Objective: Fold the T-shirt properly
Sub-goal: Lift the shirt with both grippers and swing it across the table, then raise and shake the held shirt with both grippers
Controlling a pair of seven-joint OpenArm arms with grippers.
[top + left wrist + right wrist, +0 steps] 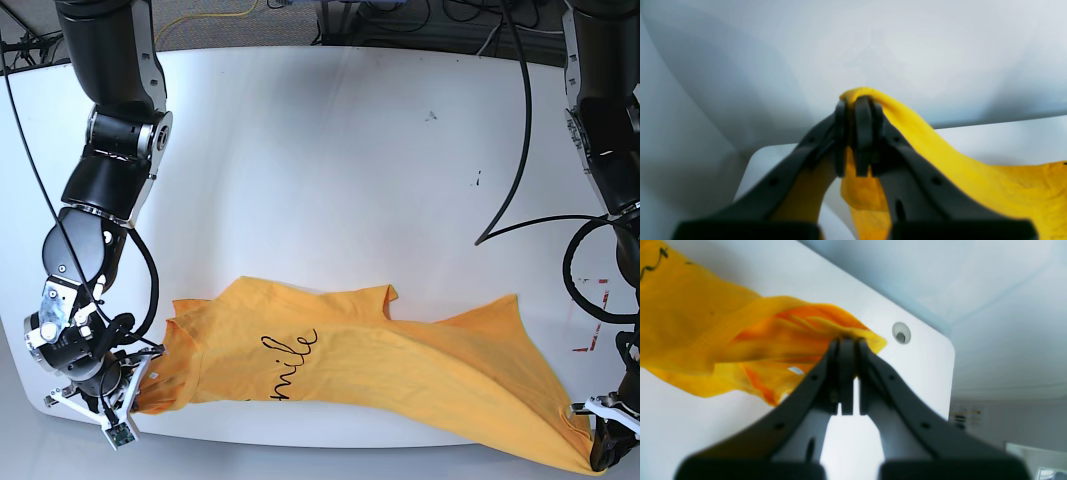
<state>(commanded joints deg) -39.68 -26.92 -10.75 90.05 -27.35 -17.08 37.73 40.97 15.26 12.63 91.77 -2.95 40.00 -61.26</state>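
The orange-yellow T-shirt (380, 360) lies stretched along the table's near edge, with part of its black cursive print (290, 362) showing. My left gripper (855, 110) is shut on a fold of the shirt (973, 173) and lifts it above the table. In the base view the left gripper (600, 450) sits at the shirt's bottom right corner. My right gripper (846, 340) is shut on a bunched edge of the shirt (740, 340). In the base view the right gripper (140, 395) is at the shirt's left end near the sleeve.
The white table (330, 170) stretches far behind the shirt. A round hole (901, 333) sits near the table corner in the right wrist view. Black cables (510, 180) hang over the right side. Red marks (592, 330) lie at the right edge.
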